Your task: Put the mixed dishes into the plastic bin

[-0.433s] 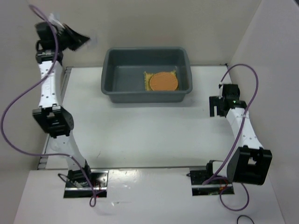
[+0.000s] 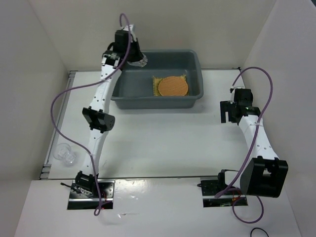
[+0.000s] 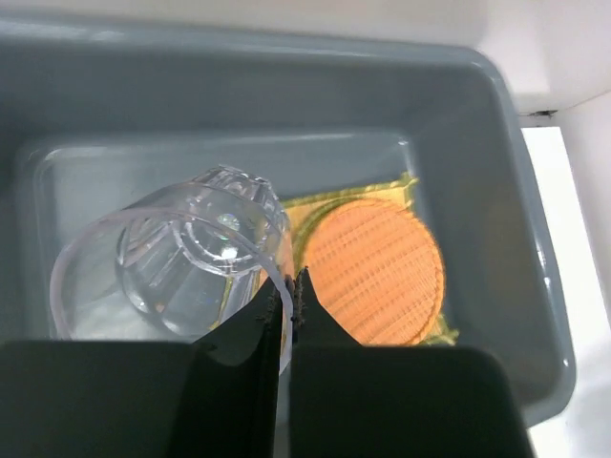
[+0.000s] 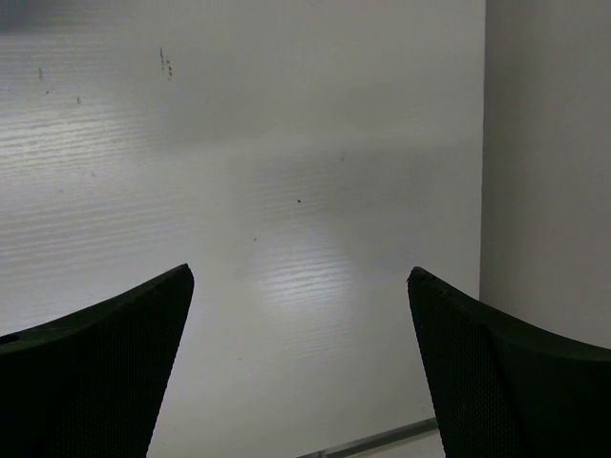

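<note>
Clear cup [image 3: 181,262] hangs over the bin [image 3: 535,219], its thin wall pinched in my left gripper [image 3: 289,301]; released this high, it could bounce out or tip onto the mats [image 3: 377,272].

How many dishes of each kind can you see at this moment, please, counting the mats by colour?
Clear cups: 2 (one held over the plastic bin, one on the table)
Orange-brown round mat: 1
Yellow mat: 1 showing beneath it
Total: 4
</note>
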Robot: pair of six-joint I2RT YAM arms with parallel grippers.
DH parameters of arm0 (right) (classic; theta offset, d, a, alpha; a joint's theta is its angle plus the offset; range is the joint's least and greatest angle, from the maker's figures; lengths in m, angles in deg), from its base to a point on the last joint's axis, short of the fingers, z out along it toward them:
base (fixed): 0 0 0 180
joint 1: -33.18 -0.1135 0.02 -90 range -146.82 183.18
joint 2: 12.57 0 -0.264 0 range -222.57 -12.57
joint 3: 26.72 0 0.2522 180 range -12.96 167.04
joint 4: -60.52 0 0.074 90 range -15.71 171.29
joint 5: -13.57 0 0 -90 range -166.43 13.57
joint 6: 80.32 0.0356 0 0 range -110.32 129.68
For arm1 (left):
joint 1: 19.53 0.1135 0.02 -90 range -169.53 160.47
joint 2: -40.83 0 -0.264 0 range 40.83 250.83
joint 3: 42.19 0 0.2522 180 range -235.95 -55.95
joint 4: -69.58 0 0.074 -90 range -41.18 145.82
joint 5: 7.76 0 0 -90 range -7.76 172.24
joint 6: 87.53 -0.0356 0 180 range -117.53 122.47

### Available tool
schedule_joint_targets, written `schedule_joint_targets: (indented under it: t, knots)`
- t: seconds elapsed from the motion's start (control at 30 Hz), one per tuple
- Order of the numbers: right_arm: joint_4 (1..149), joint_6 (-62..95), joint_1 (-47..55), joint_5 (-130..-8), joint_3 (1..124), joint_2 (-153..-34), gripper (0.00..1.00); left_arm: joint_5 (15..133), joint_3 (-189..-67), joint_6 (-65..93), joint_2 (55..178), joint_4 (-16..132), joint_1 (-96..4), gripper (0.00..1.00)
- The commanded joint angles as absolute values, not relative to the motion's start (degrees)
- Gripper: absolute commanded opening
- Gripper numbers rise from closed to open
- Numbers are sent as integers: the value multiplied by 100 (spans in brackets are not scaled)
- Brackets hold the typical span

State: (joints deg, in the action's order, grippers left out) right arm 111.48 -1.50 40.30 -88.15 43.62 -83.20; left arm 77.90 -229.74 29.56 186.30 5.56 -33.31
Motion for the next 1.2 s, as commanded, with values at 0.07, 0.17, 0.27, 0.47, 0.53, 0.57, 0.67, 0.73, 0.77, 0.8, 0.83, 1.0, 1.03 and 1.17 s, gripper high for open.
schedule_joint_targets:
  t: [0.07, 0.17, 0.27, 0.47, 0.53, 0.57, 0.67, 0.73, 0.77, 0.8, 0.83, 1.0, 1.03, 1.17]
  knots:
    - [10883, -104, 3925, -8812, 4338, -8121, 97, 9242, -23059, 2181, 18971, 1240, -3632, 0]
    - [10883, -104, 3925, -8812, 4285, -8068, 97, 9612, -23059, 2119, 19313, 1074, -3763, 0]
    - [10883, -104, 3925, -8812, 4285, -8068, 97, 9928, -23120, 2005, 19535, 907, -3763, 0]
    - [10883, -104, 3925, -8812, 4285, -8068, 98, 9684, -23234, 1925, 19851, 714, -3711, 12]
    - [10883, -104, 3925, -8812, 4285, -8068, 98, 9683, -23575, 1925, 20069, 424, -3711, 22]
    - [10883, -104, 3925, -8812, 4285, -8068, 98, 9596, -23577, 1925, 20071, 423, -3650, 31]
    - [10883, -104, 3925, -8759, 4285, -8068, 98, 9647, -23577, 1925, 19922, 361, -3649, 78]
    - [10883, -104, 3925, -8759, 4285, -8068, 98, 9648, -23577, 1925, 19597, 607, -3649, 97]
    - [10883, -104, 3873, -8759, 4285, -8068, 98, 9648, -23577, 2021, 19440, 668, -3588, 100]
    - [10883, -104, 3872, -8759, 4285, -8068, 98, 9648, -23577, 2118, 19081, 669, -3535, 100]
    - [10883, -104, 3872, -8759, 4285, -8120, 98, 9987, -23577, 2223, 18869, 669, -3535, 100]
    - [10883, -157, 3820, -8706, 4285, -8174, 98, 12633, -23577, 3268, 17795, -673, -3737, 100]
    - [10883, -157, 3819, -8706, 4285, -8226, 98, 12732, -23577, 3444, 17794, -954, -3737, 100]
    - [10883, -157, 3636, -8706, 4285, -8358, 98, 13031, -22488, 4026, 17594, -1871, -3737, 100]
